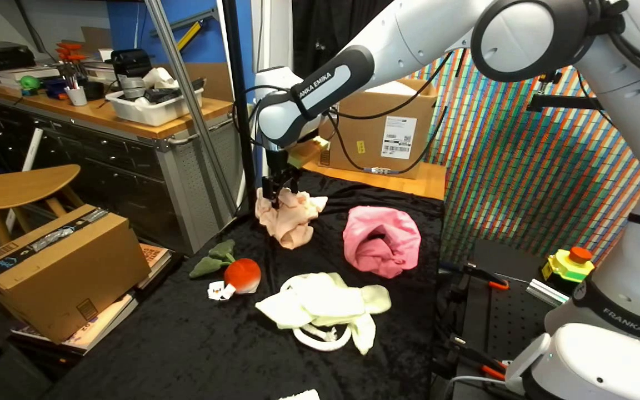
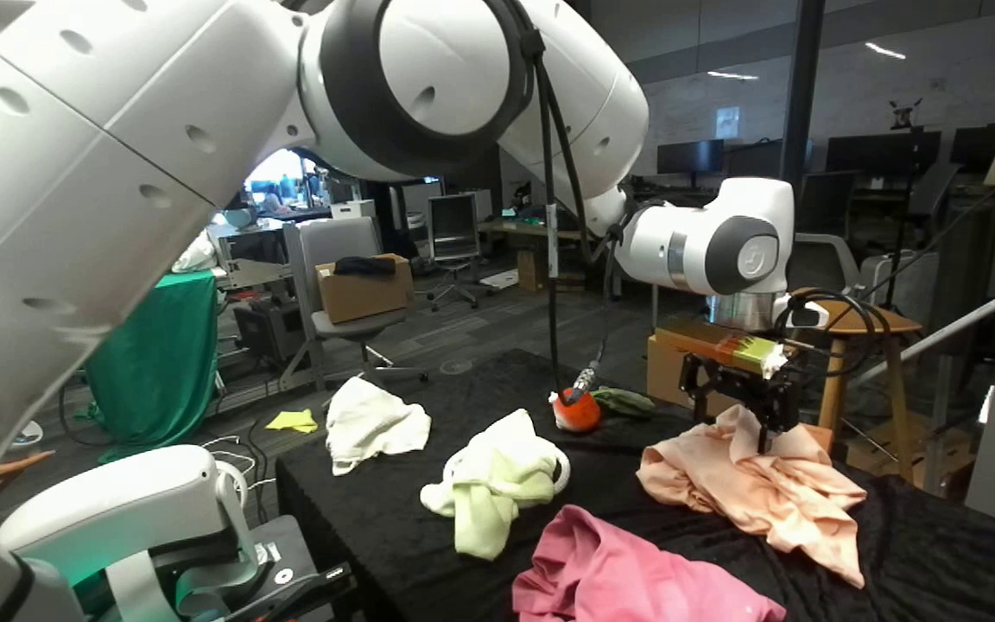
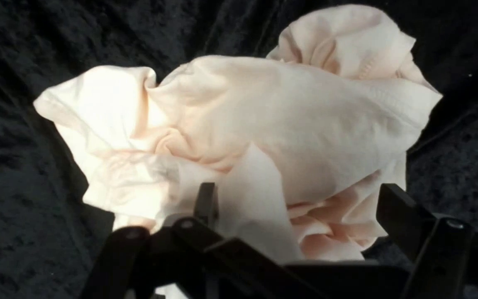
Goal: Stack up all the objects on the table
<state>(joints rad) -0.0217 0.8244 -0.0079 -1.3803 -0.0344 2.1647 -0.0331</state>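
peach cloth (image 2: pixel 748 484), one, crumpled on the black-draped table (image 1: pixel 181 344); gripper (image 3: pixel 299 203), one, pointing down at the peach cloth, fingers spread wide with a fold standing between them, nothing clasped; pink fabric piece (image 1: pixel 386 253), bunched round a hollow, near the peach cloth; red toy (image 1: pixel 242 275) with green leaves, also near it; pale green cloth (image 1: pixel 328 300), draped over a white cord ring (image 1: pixel 321 345), farther from it; white cloth (image 2: pixel 372 423), farthest from it.
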